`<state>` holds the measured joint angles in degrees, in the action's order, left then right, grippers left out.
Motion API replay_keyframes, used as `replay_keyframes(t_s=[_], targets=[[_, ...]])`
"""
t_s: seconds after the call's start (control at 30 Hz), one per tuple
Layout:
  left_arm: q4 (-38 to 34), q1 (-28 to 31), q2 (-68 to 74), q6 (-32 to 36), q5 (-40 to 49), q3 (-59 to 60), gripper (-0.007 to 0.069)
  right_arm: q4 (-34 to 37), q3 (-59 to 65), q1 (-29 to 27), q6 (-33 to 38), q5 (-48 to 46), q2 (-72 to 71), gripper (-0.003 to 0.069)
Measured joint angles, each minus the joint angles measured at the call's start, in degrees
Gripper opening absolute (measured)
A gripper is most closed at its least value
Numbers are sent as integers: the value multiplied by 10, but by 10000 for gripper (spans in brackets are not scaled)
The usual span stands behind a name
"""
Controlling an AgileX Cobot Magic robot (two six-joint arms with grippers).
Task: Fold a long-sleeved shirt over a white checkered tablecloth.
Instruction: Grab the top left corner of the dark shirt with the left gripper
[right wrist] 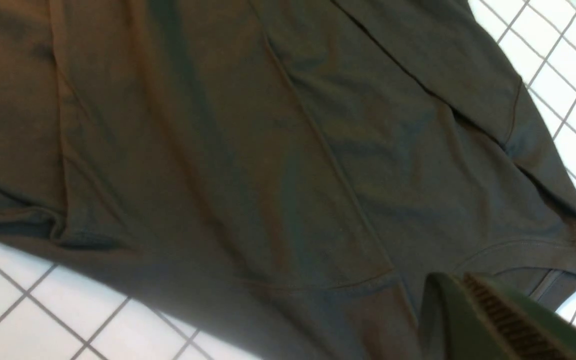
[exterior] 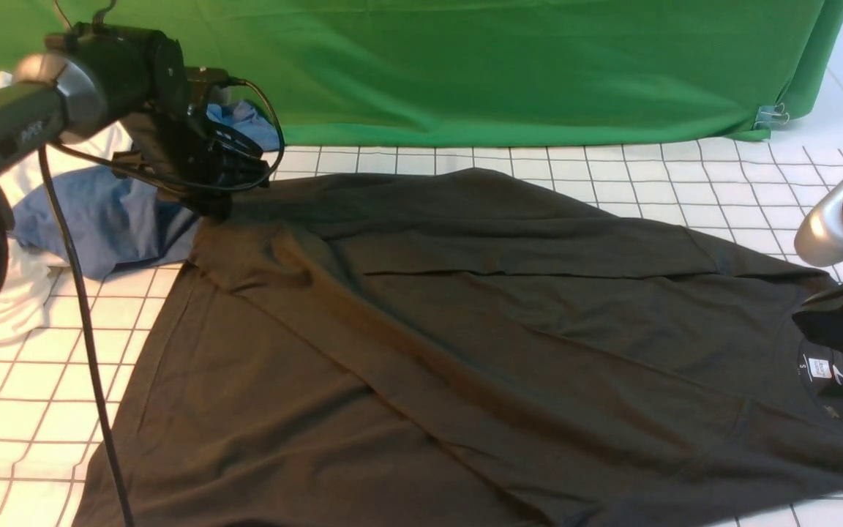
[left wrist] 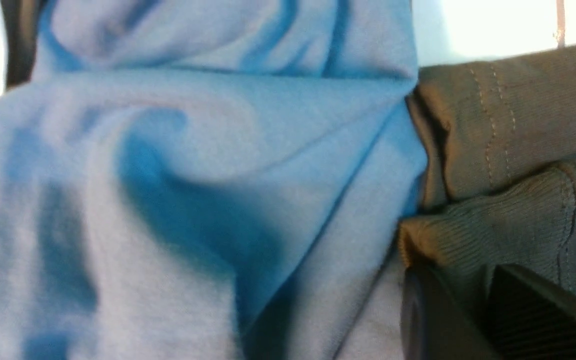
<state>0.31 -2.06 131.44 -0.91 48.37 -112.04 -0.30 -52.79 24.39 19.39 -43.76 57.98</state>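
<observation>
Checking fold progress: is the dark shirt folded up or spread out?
Mostly spread: the long-sleeved shirt lies flat across the white checkered tablecloth, only a sleeve laid diagonally over its body.

Bunched blue garment (exterior: 103,219) crowds the left hand (exterior: 218,206); tablecloth (exterior: 612,167) behind the shirt (exterior: 465,329) lies open.

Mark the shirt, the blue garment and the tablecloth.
shirt (exterior: 465,351): front view, middle of its body.
blue garment (exterior: 110,219): front view, broad fold beside the shirt's far left corner.
tablecloth (exterior: 19,410): front view, bare squares left of the shirt.
</observation>
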Motion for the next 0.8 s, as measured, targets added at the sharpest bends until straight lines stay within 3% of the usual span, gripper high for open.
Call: replay_keyframes(t_s=[0.23, 0.8], targets=[[-3, -1, -9, 17, -1, 0, 10, 0, 0, 0, 0, 0, 1, 74], [4, -34, -81, 42, 0, -1, 7, 0, 0, 0, -14, 0, 1, 83]])
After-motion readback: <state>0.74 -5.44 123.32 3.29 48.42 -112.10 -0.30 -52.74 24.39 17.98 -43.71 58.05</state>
